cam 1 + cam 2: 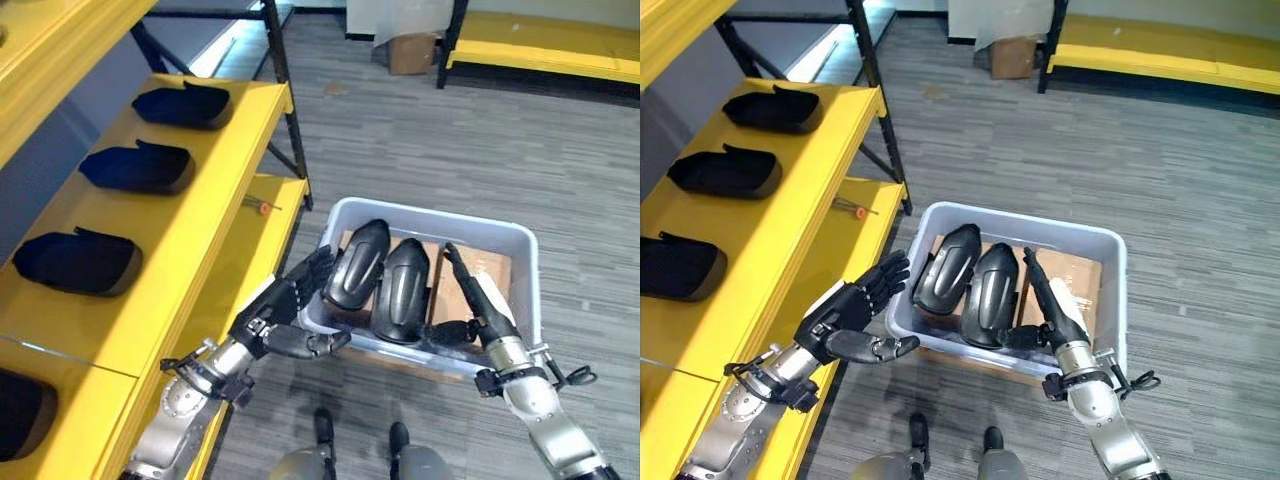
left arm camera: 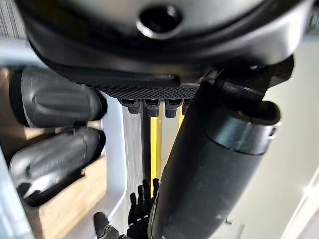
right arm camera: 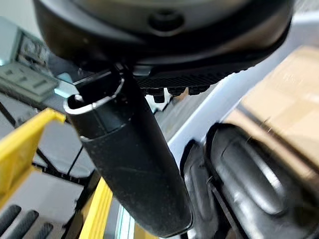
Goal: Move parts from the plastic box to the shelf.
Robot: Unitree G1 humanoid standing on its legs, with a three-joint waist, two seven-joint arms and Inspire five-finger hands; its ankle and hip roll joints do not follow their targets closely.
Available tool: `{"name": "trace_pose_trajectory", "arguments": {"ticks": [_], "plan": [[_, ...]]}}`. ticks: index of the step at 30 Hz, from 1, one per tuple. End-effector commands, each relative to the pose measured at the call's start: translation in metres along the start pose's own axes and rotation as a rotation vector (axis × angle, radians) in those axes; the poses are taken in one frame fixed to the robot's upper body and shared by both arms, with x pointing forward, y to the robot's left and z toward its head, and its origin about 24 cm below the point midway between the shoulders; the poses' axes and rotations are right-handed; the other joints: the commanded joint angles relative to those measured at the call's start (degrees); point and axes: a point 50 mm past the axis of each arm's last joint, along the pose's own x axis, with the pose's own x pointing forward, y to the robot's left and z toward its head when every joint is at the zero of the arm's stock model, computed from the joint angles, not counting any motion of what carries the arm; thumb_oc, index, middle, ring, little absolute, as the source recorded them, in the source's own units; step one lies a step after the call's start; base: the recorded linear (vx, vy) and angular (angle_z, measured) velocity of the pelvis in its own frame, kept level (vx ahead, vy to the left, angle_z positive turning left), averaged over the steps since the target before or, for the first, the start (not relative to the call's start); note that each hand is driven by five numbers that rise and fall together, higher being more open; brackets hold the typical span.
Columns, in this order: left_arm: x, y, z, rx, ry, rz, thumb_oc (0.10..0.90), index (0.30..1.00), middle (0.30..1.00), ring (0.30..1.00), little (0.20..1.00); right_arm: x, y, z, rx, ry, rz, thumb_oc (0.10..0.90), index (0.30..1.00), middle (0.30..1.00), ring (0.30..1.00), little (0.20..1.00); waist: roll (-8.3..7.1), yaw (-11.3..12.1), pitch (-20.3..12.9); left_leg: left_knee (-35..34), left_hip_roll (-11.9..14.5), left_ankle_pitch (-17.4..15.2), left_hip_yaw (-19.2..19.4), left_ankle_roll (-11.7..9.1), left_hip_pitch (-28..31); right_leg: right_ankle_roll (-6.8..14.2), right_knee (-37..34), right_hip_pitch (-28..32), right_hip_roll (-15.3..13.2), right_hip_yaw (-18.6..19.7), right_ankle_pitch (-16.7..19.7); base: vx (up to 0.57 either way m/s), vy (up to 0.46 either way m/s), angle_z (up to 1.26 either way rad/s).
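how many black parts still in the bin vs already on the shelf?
2 glossy black moulded parts stand side by side in the pale plastic box: one, one. 4 matte black parts lie on the yellow shelf. More may be hidden.

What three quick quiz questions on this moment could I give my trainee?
1. True or false: the plastic box holds two black parts.
2. Which hand is at the left black part: A left hand, B right hand?
3. Fill in: cardboard lies in the ___.

Key: 1 true (the other is the right black part); 2 A; 3 box.
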Motion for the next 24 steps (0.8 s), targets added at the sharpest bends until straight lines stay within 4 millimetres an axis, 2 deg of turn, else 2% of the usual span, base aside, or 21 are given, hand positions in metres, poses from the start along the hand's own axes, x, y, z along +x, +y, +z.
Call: {"name": "trace_pose_trajectory", "arguments": {"ticks": [1,10,17,22,24], "plan": [[0.011,-0.002,0.049,0.088,-0.274,-0.032,0.900,1.000,1.000,1.000,1.000,0.029,-0.027,0.048,-0.055,-0.252,-0.142,0.900,1.000,1.000,1.000,1.000,-0.55,0.82,-1.27,0.42,2.04,-3.42,-0.96,-2.05,-4.22,-0.56,-1.04,-1.54,1.11,-1.44,0.17,-0.09,0.063,0.15],[0.024,-0.001,0.066,0.144,-0.336,-0.068,0.900,1.000,1.000,1.000,1.000,0.058,-0.035,0.051,-0.016,-0.228,-0.201,0.900,1.000,1.000,1.000,1.000,-0.74,4.01,3.15,1.84,0.52,-3.39,-1.78,-0.87,-9.11,0.00,-0.04,-4.65,0.08,-2.04,0.04,-0.05,0.007,0.17],[0.035,-0.003,0.069,0.148,-0.320,-0.129,0.900,1.000,1.000,1.000,1.000,0.083,-0.049,0.027,-0.100,-0.036,-0.383,0.900,1.000,1.000,1.000,1.000,0.12,6.24,6.18,3.92,-0.23,-3.28,-2.31,-0.61,-12.77,-0.43,1.53,-5.75,0.03,-2.40,-1.18,-0.03,-0.033,0.08],[0.039,-0.007,0.069,0.123,-0.307,-0.165,0.900,1.000,1.000,1.000,1.000,0.091,-0.051,0.020,-0.086,0.066,-0.409,0.900,1.000,1.000,1.000,1.000,1.41,6.62,7.97,4.76,-0.76,-3.07,-2.53,-0.54,-14.46,-0.80,2.95,-6.86,-0.01,-2.46,-2.14,-0.01,-0.009,0.07],[0.040,-0.007,0.069,0.084,-0.314,-0.166,0.900,1.000,1.000,1.000,1.000,0.092,-0.039,0.005,-0.048,0.170,-0.331,0.900,1.000,1.000,1.000,1.000,2.01,6.81,9.10,5.24,-0.89,-3.20,-2.75,-0.68,-15.08,-0.98,3.91,-7.65,-0.01,-2.57,-2.80,0.00,-0.015,-0.01]]}}
